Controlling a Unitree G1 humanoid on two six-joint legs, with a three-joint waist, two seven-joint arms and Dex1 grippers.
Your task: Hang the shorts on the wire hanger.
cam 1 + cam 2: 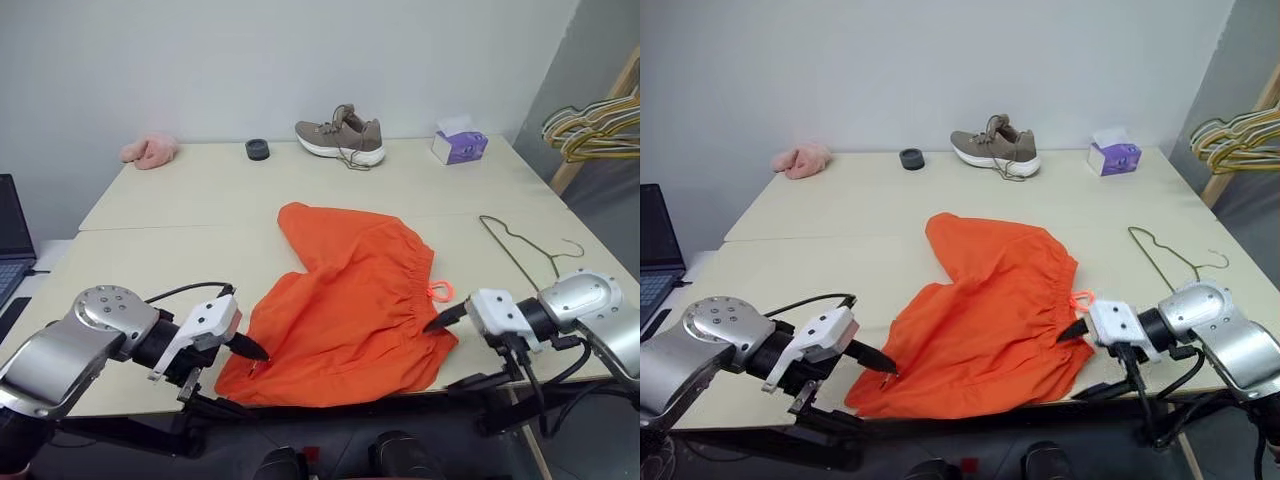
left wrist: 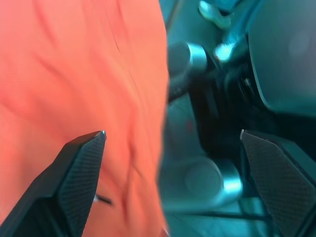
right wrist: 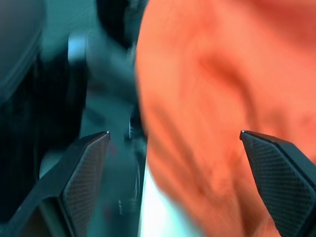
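Task not begun in effect: the shorts (image 1: 350, 305) lie flat on the table (image 1: 180, 200), near its front edge, apart from the hanger (image 1: 520, 250) lying to their right. Left gripper (image 1: 245, 348) and right gripper (image 1: 445, 320) flank the shorts, jaws wide apart, holding nothing. Grasping, threading and hanging remain. Only container: a tissue box (image 1: 459, 146), tissue protruding.

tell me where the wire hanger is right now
The wire hanger lies flat on the table, on the robot's right, just beyond the right gripper and beside the shorts.
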